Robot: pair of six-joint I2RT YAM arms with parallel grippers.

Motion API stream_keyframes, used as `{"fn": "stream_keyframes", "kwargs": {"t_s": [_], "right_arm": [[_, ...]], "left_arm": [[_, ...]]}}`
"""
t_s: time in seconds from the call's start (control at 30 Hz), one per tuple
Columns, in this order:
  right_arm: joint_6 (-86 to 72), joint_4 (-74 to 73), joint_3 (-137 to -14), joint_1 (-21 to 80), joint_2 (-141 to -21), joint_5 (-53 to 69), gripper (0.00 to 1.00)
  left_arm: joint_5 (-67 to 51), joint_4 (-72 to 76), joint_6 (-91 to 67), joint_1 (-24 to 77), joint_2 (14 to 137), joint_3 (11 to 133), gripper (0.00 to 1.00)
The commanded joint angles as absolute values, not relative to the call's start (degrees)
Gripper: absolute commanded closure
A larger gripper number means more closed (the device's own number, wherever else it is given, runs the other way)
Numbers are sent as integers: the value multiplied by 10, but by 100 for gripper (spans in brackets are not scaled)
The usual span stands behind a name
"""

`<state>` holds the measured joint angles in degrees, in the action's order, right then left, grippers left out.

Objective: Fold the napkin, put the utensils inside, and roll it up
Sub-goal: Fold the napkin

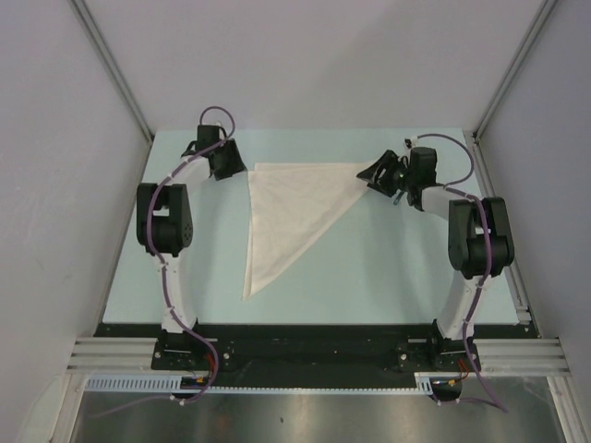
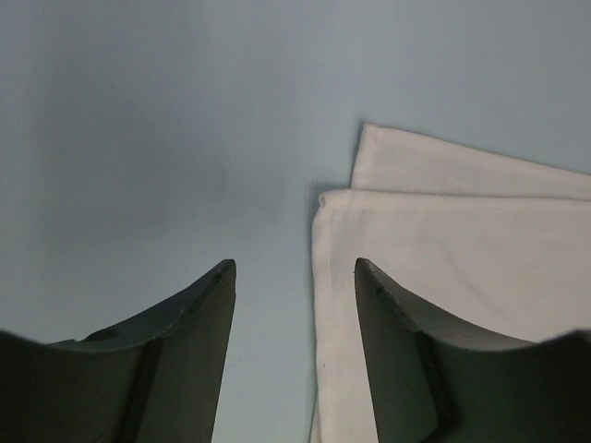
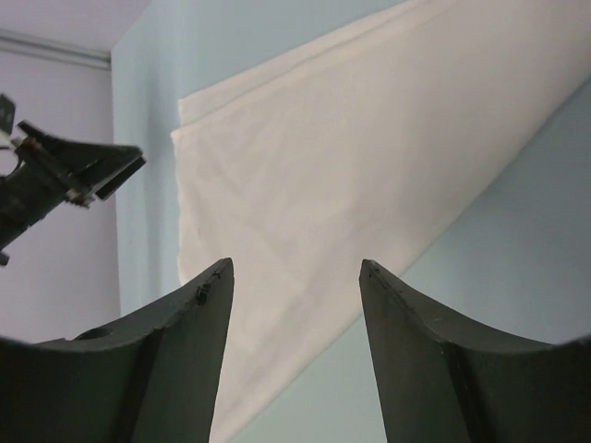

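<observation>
Left gripper (image 1: 224, 162) and right gripper (image 1: 378, 173) hover released and empty at the napkin's (image 1: 291, 217) 2 far corners. The triangle fold looks done, and next comes closing the left gripper at the napkin's far left corner, with the utensils unseen in any view.

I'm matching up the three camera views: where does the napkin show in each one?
Top external: napkin, folded into a triangle, in the middle of the table.
Left wrist: napkin in the right half, layered corner showing.
Right wrist: napkin from centre to upper right.
Shared landmark: the pale blue table beneath it.

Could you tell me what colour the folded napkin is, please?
The napkin is plain cream-white; the top view shows it best.
</observation>
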<state>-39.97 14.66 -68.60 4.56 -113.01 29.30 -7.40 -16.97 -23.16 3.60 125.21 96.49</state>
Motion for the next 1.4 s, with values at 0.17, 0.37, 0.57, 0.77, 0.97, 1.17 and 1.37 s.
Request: {"fn": "stream_keyframes", "kwargs": {"t_s": [0.17,0.37,0.57,0.77,0.97,1.17,1.37], "right_arm": [[-384,192,-597,47,-1015,331,38],[-380,190,-569,49,-987,345,37],[-378,184,-560,54,-962,352,37],[-380,189,-556,54,-960,356,36],[-381,193,-549,54,-961,360,36],[-382,195,-547,56,-958,361,36],[-380,191,-546,60,-962,362,36]], "left_arm": [[-112,-233,-185,43,1327,1092,45],[-130,-258,-180,52,1366,1139,46],[-107,-282,-169,70,1388,1169,51],[-76,-292,-168,77,1392,1169,53],[-37,-313,-178,78,1397,1181,60],[-26,-323,-183,78,1402,1191,81],[-52,-313,-182,79,1410,1193,97]]}}
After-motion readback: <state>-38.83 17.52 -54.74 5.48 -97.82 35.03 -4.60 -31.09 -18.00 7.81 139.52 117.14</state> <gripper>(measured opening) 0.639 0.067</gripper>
